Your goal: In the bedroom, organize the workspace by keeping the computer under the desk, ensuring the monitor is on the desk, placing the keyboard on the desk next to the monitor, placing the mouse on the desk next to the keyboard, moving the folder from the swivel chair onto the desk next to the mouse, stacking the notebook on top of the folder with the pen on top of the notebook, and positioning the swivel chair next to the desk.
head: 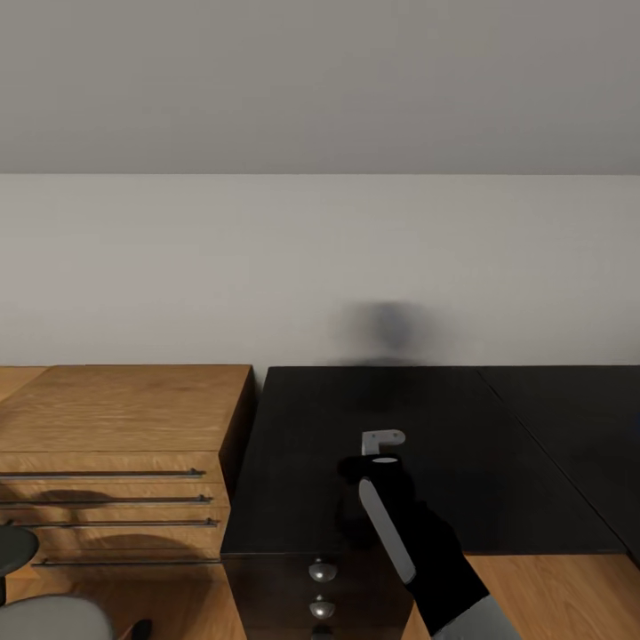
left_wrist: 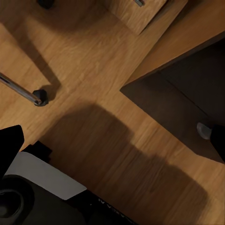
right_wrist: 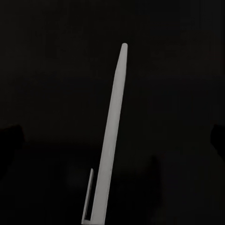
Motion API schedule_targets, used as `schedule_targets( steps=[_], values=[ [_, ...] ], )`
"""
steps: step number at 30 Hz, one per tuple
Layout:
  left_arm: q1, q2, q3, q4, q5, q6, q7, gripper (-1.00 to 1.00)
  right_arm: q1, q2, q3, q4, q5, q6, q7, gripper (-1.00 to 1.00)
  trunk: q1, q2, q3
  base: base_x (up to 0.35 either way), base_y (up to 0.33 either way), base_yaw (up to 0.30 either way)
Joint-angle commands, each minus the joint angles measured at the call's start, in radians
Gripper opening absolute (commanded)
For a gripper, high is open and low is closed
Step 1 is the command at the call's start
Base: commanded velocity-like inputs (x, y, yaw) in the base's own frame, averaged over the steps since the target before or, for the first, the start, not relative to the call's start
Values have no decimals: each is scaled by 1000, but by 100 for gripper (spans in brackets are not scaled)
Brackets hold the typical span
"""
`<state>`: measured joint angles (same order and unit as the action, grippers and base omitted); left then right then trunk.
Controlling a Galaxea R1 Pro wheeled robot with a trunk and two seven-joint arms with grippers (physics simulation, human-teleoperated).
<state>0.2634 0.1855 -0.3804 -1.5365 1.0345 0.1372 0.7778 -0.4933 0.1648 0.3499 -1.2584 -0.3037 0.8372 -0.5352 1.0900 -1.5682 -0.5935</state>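
Note:
The pen [right_wrist: 114,122], a thin whitish stick with a clip, lies on the black desk [head: 373,400] top [right_wrist: 47,70]. My right gripper [head: 382,455] hangs over the front left part of the desk, just above the pen. In the right wrist view that gripper [right_wrist: 112,140] is open, with its dark fingertips [right_wrist: 9,138] far apart on either side of the pen and not touching it. My left gripper [left_wrist: 112,145] hangs open over the wooden floor beside the desk's drawer unit [left_wrist: 187,98]. Part of the swivel chair [head: 49,618] shows at the lower left.
A light wooden dresser [head: 116,418] with long bar handles stands against the desk's left side. Round silver knobs [head: 322,571] mark the desk's drawers. A chrome chair leg with a caster [left_wrist: 40,97] rests on the floor near my base [left_wrist: 42,178]. A plain wall rises behind the desk.

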Motion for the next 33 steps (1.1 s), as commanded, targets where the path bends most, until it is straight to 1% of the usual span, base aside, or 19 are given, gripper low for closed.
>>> schedule_targets(
  steps=[1,6,12,18,19,21,22,26,29,33],
  values=[
    [0,1,-1,-2,2,4,5,100,-2,0,-2,6,-11,2,-10,100,0,-1,-1,12,0,0],
    [0,-1,0,-1,2,4,6,100,-31,1,-14,69,-14,2,-9,100,0,-1,-1,5,0,0],
    [0,-3,0,-1,3,4,6,100,-44,2,-18,105,-15,2,-9,100,0,-1,-1,1,0,0],
    [-1,-6,3,2,5,4,5,100,-47,2,-21,112,-15,1,-9,100,0,-1,-1,0,0,0],
    [5,0,8,7,11,-2,4,100,-45,-4,-27,106,-21,7,-4,100,0,-1,-1,0,0,0],
    [9,8,20,19,5,-11,5,100,-47,-3,-38,95,-32,18,-1,100,0,-1,-1,0,0,0],
    [8,9,15,24,4,-11,5,100,-47,-2,-44,89,-37,24,-1,100,0,-1,-1,0,0,0],
    [8,9,15,47,4,-11,5,100,-47,-2,-66,80,-58,31,-1,100,0,-1,-1,0,0,0],
    [8,9,15,51,4,-11,5,100,-47,-2,-83,80,-60,31,-1,100,0,-1,-1,0,0,0],
    [8,9,15,51,4,-11,5,100,-47,-2,-85,80,-60,31,-1,100,0,-1,-1,0,0,0]
  ],
)
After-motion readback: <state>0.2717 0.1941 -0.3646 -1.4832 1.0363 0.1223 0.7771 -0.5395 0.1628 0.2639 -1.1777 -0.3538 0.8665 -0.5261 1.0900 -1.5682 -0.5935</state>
